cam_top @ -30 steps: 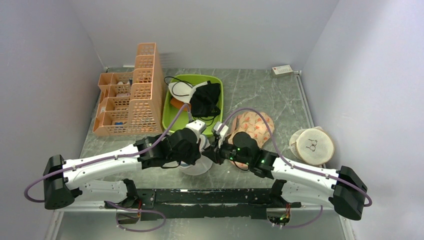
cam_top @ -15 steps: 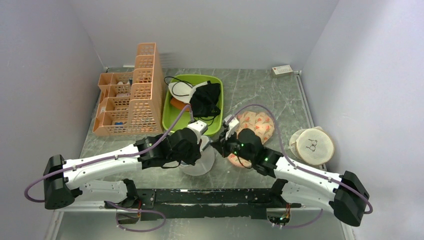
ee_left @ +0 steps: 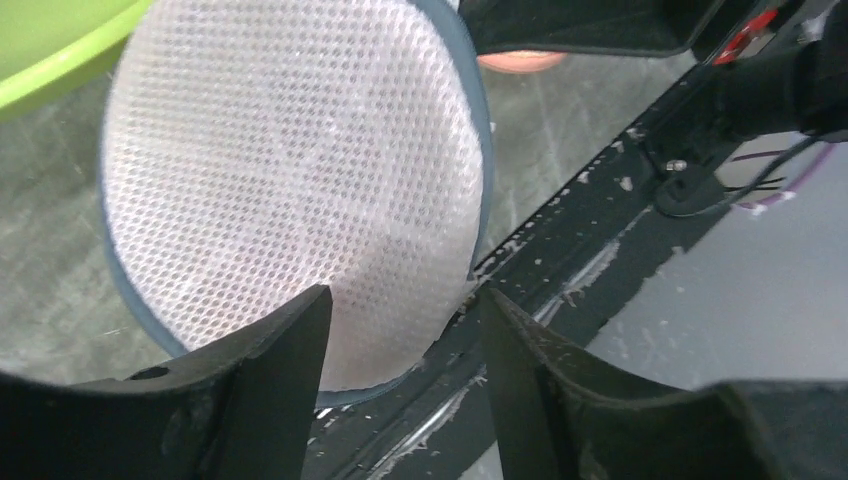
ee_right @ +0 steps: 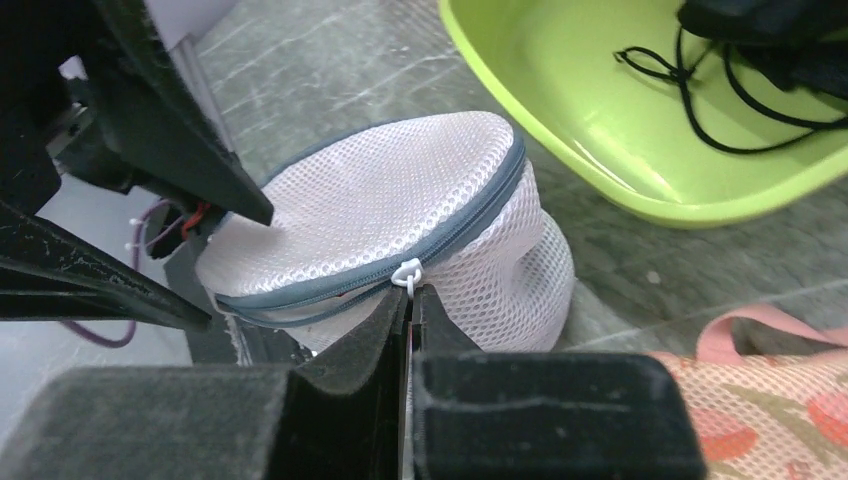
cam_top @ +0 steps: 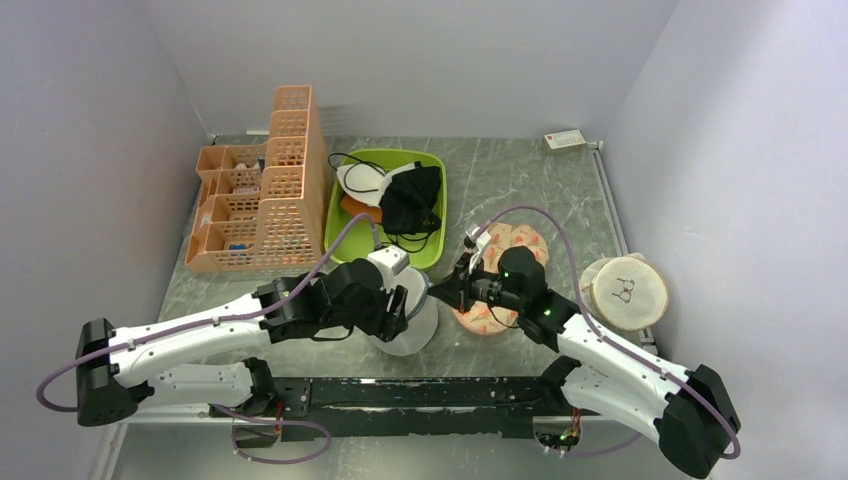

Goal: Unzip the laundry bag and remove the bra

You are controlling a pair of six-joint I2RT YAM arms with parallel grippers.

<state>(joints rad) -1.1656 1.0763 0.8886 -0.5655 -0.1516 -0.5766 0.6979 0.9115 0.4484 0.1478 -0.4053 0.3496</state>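
Note:
The laundry bag [ee_right: 400, 205], a white mesh dome with a grey zip round its rim, stands at the table's near edge [cam_top: 408, 328]. My right gripper [ee_right: 410, 295] is shut on the white zip pull [ee_right: 408, 272], on the bag's right side [cam_top: 447, 293]. Left of the pull the zip gapes a little. My left gripper [ee_left: 405, 300] hovers open over the bag's near rim [ee_left: 290, 180], its fingers apart and holding nothing [cam_top: 405, 300]. The bra is hidden.
A green tray [cam_top: 340, 235] behind the bag holds a black garment [cam_top: 412, 198] and a white-cupped one [cam_top: 358, 180]. Orange baskets [cam_top: 262, 195] stand at the left. A peach floral item [cam_top: 505, 250] lies under my right arm, and a cream round pouch [cam_top: 625, 292] sits at the right.
My left gripper has opened and let go of the bag. My right gripper shut on the zip pull and drew it to the right, and the right arm swung that way.

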